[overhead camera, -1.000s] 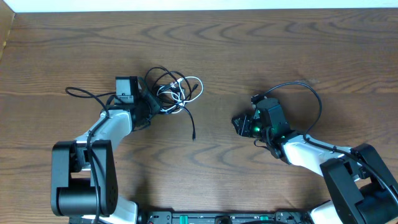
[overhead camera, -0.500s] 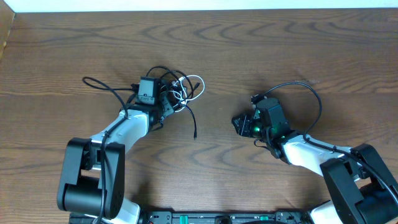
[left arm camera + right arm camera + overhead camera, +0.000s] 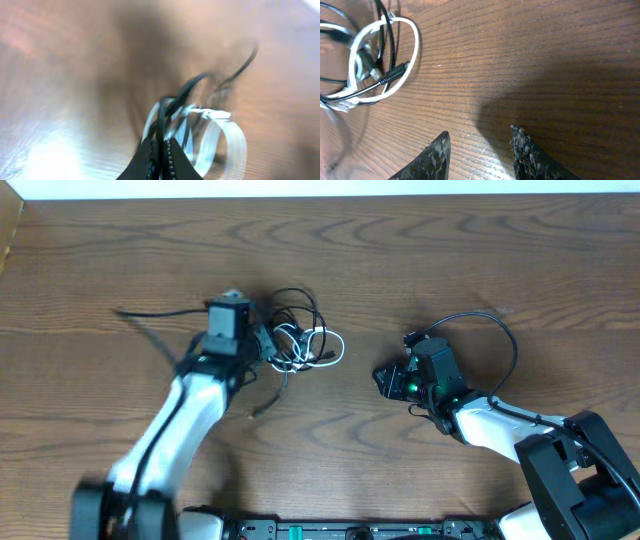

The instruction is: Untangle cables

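A tangle of thin black and white cables hangs from my left gripper over the wooden table left of centre. My left gripper is at the tangle's left side. In the left wrist view its jaws are shut on a black cable, with white loops just beyond; that view is blurred. My right gripper is open and empty, low over the table to the right of the tangle. The right wrist view shows its two fingertips apart over bare wood, and the tangle at upper left.
The thicker black wire of the right arm loops above that arm. The left arm's own wire trails to the left. The table's far edge meets a white strip at the top.
My left arm has swung and pulled the tangle to the right; the white loops now sit further right and the loose black end lies lower left. The right arm has not moved.
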Robot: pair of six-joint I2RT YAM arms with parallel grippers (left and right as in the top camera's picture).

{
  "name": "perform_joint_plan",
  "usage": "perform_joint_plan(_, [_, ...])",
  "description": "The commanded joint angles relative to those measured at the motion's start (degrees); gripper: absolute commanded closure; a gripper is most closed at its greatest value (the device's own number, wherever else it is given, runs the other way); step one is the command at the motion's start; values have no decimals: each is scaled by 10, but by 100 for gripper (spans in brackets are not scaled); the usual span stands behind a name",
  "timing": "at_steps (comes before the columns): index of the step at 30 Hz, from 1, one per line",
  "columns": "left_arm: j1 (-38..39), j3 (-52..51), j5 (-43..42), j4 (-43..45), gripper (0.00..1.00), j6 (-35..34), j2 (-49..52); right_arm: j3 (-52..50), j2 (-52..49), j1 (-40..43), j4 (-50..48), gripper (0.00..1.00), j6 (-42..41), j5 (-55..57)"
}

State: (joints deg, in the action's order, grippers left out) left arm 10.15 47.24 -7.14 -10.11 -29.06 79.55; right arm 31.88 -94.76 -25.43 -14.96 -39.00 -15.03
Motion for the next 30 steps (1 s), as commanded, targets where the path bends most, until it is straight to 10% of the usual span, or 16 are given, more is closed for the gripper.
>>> perform_joint_plan(1, [-1,22,-87,-6,93,23,-106,-7,-8,-5,7,59,-1,9])
perform_joint_plan(10, [-1,19,-70,-92,92,59,-129,9,-7,-5,-9,57,111,-85])
perform_joint_plan(15, [-1,19,41,-87,62,58,-29,9,-7,-5,-6,54,110,-85])
perform_joint_plan(30, [-1,19,-68,63,65,-9,221,9,-7,-5,10,55,110,-74])
